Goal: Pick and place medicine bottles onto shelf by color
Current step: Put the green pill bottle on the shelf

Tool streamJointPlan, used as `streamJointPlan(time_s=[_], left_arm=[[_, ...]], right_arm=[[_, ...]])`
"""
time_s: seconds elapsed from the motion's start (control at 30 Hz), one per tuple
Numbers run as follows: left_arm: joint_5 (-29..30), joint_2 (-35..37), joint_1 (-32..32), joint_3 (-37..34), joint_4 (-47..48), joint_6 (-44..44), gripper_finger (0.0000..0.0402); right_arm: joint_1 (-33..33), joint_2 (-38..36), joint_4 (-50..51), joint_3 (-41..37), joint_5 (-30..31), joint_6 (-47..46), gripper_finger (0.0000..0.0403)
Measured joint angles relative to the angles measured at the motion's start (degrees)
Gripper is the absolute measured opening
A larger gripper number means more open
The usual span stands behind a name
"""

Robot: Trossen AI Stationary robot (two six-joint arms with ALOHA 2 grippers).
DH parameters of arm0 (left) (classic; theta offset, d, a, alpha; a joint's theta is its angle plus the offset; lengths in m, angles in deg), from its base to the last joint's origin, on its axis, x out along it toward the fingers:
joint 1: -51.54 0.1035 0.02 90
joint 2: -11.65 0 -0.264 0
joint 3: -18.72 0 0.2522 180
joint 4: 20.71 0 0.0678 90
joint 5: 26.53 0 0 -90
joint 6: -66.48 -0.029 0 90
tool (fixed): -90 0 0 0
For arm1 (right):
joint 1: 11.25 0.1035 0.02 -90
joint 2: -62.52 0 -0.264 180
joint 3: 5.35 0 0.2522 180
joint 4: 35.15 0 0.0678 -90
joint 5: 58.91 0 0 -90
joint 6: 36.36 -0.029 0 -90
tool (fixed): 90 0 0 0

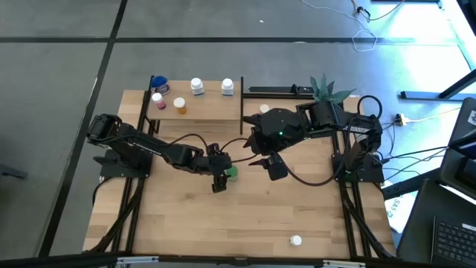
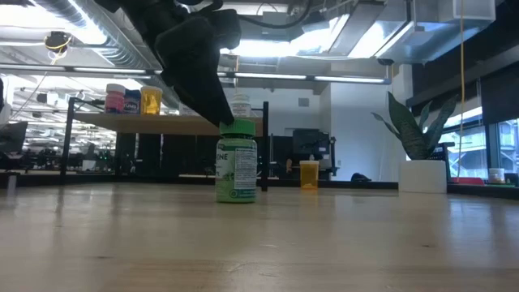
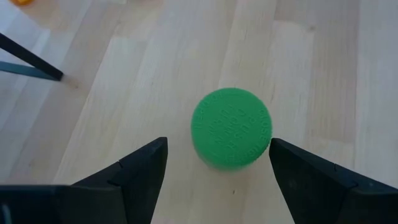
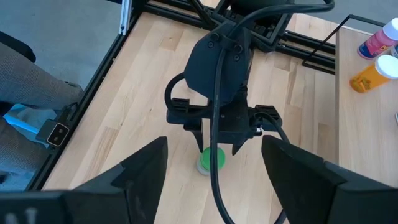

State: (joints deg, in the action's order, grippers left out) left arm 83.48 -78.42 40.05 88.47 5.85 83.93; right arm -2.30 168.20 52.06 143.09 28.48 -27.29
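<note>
High view shows us the left gripper (image 1: 220,181) poised with jaws spread over the green bottle (image 1: 231,173) mid-table, near of the shelf (image 1: 195,109); next we judge it must descend and close.

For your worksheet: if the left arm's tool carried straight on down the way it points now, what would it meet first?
Most likely the green bottle: the left tool hangs open right over its green cap, fingers to either side. How much gap remains above it is unclear.
</note>
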Motion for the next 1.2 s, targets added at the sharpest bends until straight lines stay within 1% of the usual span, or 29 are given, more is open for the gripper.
streamJointPlan(time_s=[0.3,0.53,0.57,0.63,1.2], left_arm=[[-1.47,-0.04,0.38,0.0,-0.09,-1.12,0.0277],[-2.85,-2.84,1.1,0.07,-3.26,-1.68,0.0277],[-2.67,-2.92,1.14,-0.13,-2.27,-1.61,0.0277],[-2.62,-3.63,1.29,0.07,-4.36,-1.65,0.0277],[-2.47,-3.56,1.7,0.04,-5.38,-1.17,0.0275]], right_arm=[[0.01,0.0,0.0,0.01,-0.01,0.01,0.0262],[0.0,0.0,-0.06,-0.01,0.0,0.01,0.0262],[0.01,0.0,-0.15,-0.01,-0.02,0.01,0.0262],[0.0,0.0,-0.52,-0.01,0.0,0.0,0.0262],[0.0,0.0,-1.88,-0.01,0.0,-0.01,0.0262]])
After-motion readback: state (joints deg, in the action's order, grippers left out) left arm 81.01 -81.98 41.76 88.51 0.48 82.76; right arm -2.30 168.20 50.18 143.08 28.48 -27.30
